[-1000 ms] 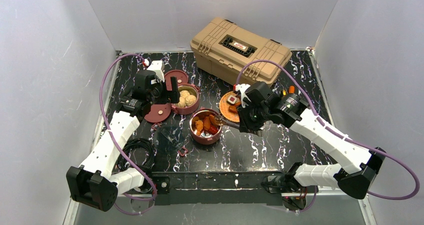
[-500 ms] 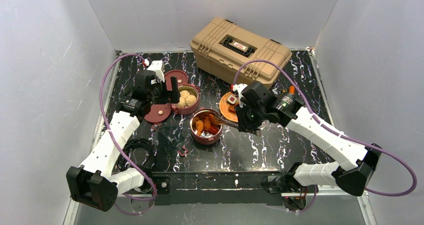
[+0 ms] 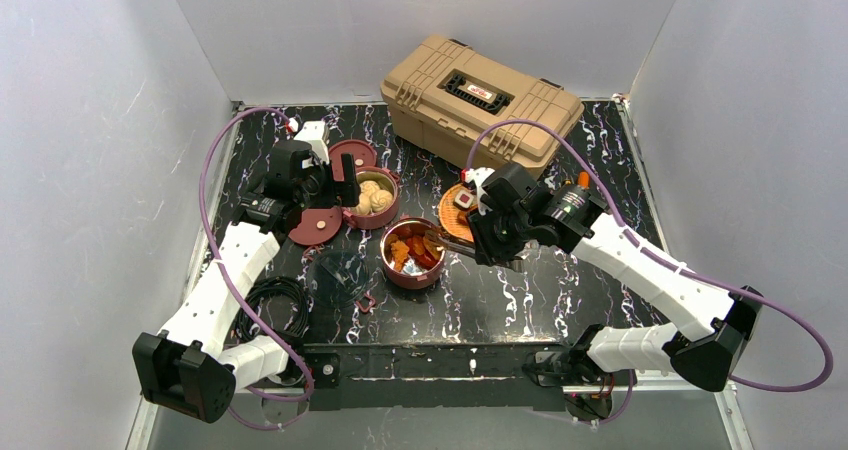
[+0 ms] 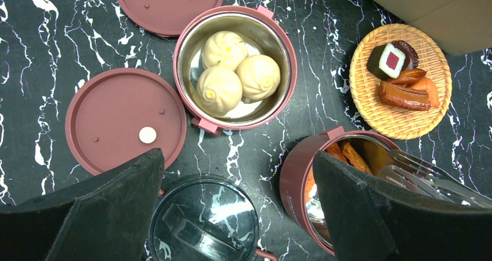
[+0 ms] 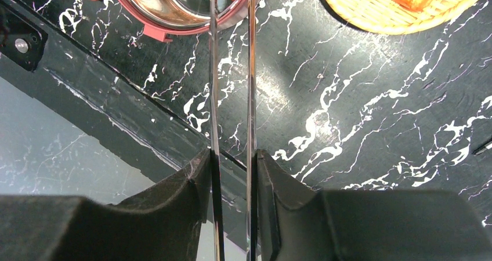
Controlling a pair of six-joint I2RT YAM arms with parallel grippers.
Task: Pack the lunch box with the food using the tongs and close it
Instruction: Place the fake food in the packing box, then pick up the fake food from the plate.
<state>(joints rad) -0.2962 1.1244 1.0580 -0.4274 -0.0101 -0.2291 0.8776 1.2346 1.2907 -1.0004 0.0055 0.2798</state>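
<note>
Ana: Tongs [image 5: 249, 69], the long slim dark metal pair, sit where?
Ben: Tips over the maroon steel-lined bowl [image 4: 295, 185] of orange chunks [image 4: 351, 156]; the right gripper [image 5: 232, 168] pinches both arms, jaws narrow. Left of that bowl, the left gripper [image 4: 238, 180] gapes, empty.
Ana: Advice?
Ben: Release only inside its rim.

Round maroon steel-lined bowl of beige buns [image 3: 372, 197] sits mid-left on the black marbled bench [image 3: 520, 290], with two flat maroon lids [image 3: 315, 225] just beside it, one near-left, one behind. The other maroon bowl of orange chunks [image 3: 412, 253] is nearer and right, long thin dark metal tongs [image 4: 426, 177] poking in. The flat orange woven plate [image 3: 458, 213] sits back-right of that, big tan toolbox [image 3: 480, 100] behind.
</note>
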